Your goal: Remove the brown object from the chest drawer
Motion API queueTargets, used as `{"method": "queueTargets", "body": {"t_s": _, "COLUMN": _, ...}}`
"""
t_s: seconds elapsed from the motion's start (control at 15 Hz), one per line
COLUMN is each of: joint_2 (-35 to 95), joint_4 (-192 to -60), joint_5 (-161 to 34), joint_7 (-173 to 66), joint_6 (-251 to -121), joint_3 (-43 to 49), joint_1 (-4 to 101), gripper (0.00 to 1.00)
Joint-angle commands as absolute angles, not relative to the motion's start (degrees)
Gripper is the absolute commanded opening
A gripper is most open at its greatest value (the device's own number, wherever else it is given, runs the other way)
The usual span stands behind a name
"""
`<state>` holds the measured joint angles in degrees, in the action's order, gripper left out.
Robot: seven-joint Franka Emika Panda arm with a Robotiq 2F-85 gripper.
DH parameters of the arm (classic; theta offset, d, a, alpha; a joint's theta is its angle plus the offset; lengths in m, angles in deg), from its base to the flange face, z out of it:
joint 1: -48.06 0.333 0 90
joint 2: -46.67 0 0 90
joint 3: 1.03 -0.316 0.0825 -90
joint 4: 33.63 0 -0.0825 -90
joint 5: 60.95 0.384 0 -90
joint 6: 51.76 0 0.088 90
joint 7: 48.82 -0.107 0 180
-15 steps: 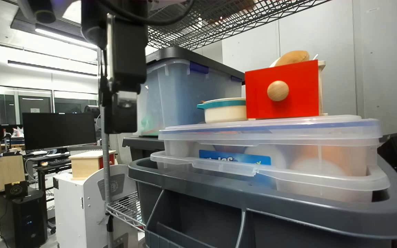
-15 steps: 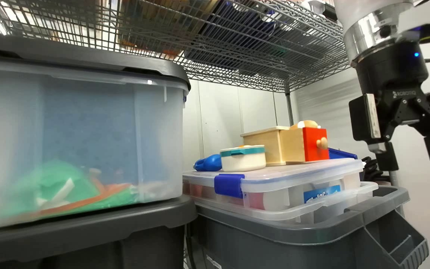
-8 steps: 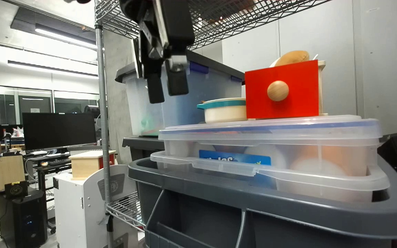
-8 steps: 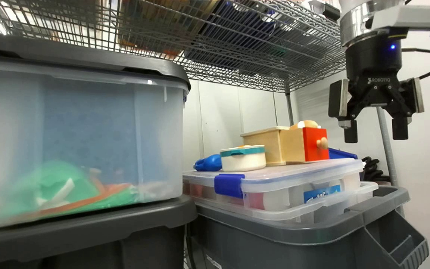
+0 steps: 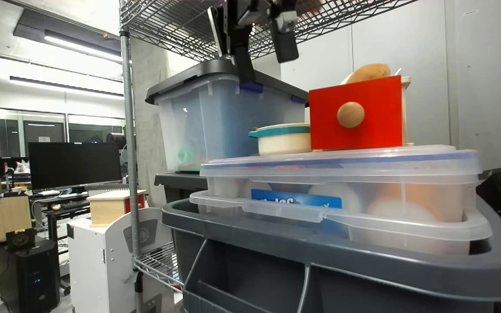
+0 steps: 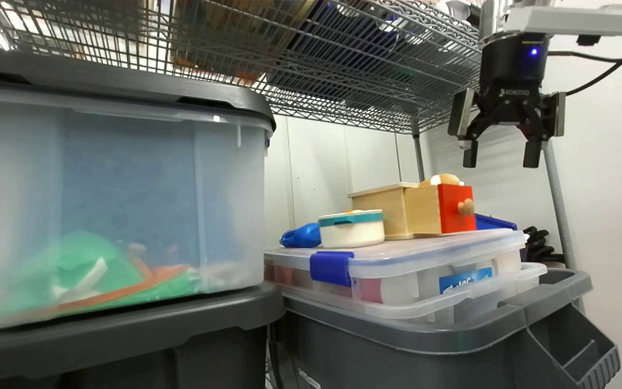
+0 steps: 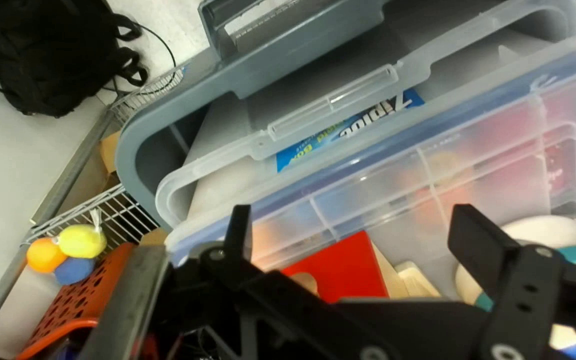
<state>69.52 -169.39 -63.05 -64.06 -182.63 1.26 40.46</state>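
Note:
The chest drawer is a red-fronted wooden box with a round light knob. It stands pulled partly out of its wooden chest, and its red front shows in both exterior views. The brown object is a smooth tan lump that sticks up above the drawer's rim, also in an exterior view. My gripper is open and empty, above and apart from the drawer. In the wrist view, the red front shows between the open fingers; the brown object is hidden behind the gripper.
The chest stands on a clear plastic bin inside a grey tote. A white pot with a teal rim stands beside it. A wire shelf hangs above. A large lidded bin stands beside these.
My gripper has risen and moved toward the drawer, rightward in an exterior view, and has turned from tilted to nearly upright. It stays open. The drawer and brown object have not moved.

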Motion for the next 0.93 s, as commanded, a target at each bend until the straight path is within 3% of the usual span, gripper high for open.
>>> {"method": "queueTargets", "body": {"t_s": 0.0, "joint_2": 66.66, "joint_4": -165.2, "joint_5": -62.7, "joint_7": -61.39, "joint_6": -184.44, "joint_3": 1.81, "joint_1": 40.73, "gripper": 1.0}}
{"method": "queueTargets", "body": {"t_s": 0.87, "joint_2": 57.46, "joint_4": -156.69, "joint_5": -62.24, "joint_7": -48.53, "joint_6": -193.51, "joint_3": 4.66, "joint_1": 41.12, "gripper": 1.0}}
